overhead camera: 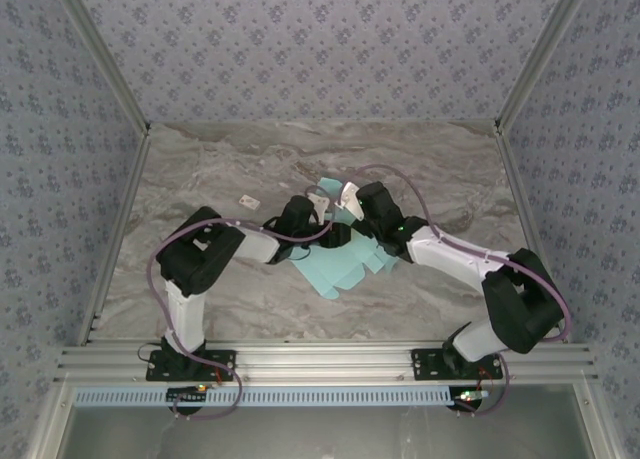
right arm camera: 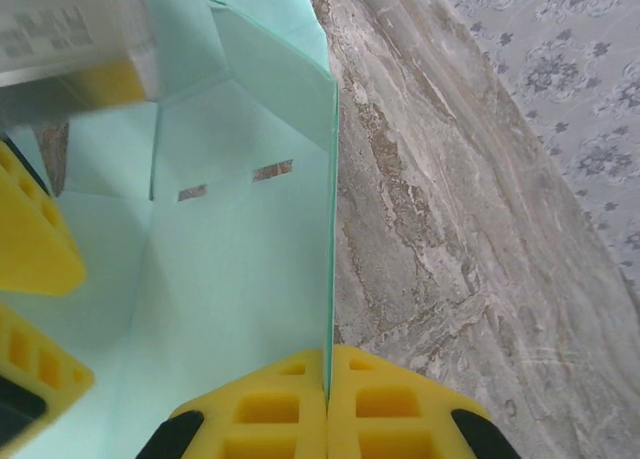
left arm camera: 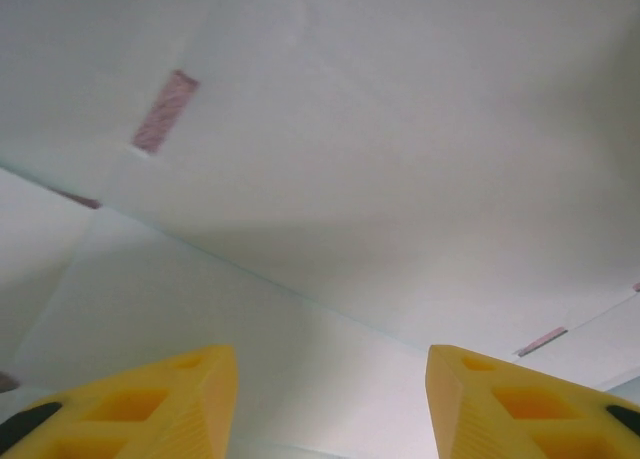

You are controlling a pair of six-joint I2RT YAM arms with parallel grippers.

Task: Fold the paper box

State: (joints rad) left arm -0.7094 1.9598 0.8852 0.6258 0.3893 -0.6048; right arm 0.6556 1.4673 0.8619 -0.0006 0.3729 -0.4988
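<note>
Though near the paper box (overhead camera: 338,267), white tag (overhead camera: 248,200) apart.

A table top with a grey-brown marble pattern (overhead camera: 200,164) spreads under and around the left gripper (overhead camera: 320,207) and the right gripper (right arm camera: 328,354). Beyond them and on both sides stand walls of pale lilac wallpaper with small flowers (overhead camera: 320,49), joined by slanted silver aluminium posts (overhead camera: 100,49). Behind the grippers runs a silver aluminium rail (overhead camera: 320,359). The light is soft and even.
</note>
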